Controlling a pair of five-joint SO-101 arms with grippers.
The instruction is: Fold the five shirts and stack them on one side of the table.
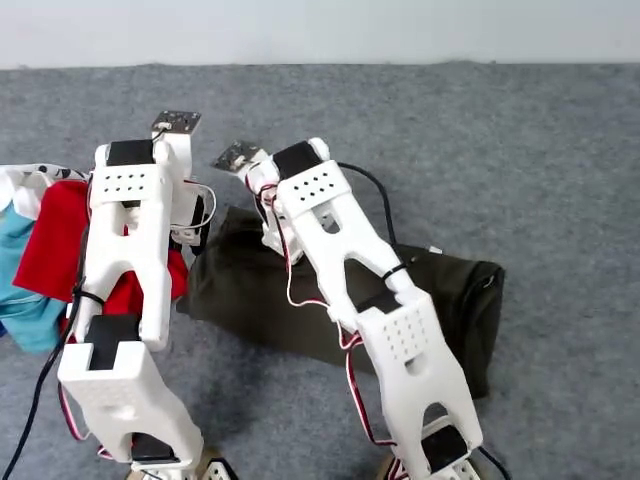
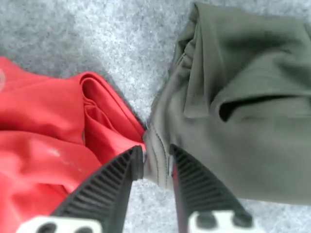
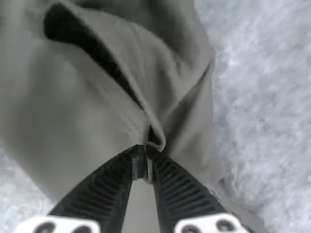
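Note:
A dark olive shirt (image 1: 445, 300) lies bunched and partly folded in the middle of the grey carpeted table. My left gripper (image 2: 156, 162) is at its left edge, fingers part open just above a corner of the olive shirt (image 2: 243, 121), right beside a crumpled red shirt (image 2: 43, 145). From above, the left gripper (image 1: 195, 225) sits between the red shirt (image 1: 55, 240) and the olive one. My right gripper (image 3: 146, 158) is shut on a raised fold of the olive shirt (image 3: 73, 97), near that shirt's far left part (image 1: 270, 235).
At the left edge, a teal shirt (image 1: 15, 255) and a white patterned shirt (image 1: 20, 185) lie in a pile under the red one. Bare grey carpet (image 1: 500, 140) stretches across the far and right side of the table.

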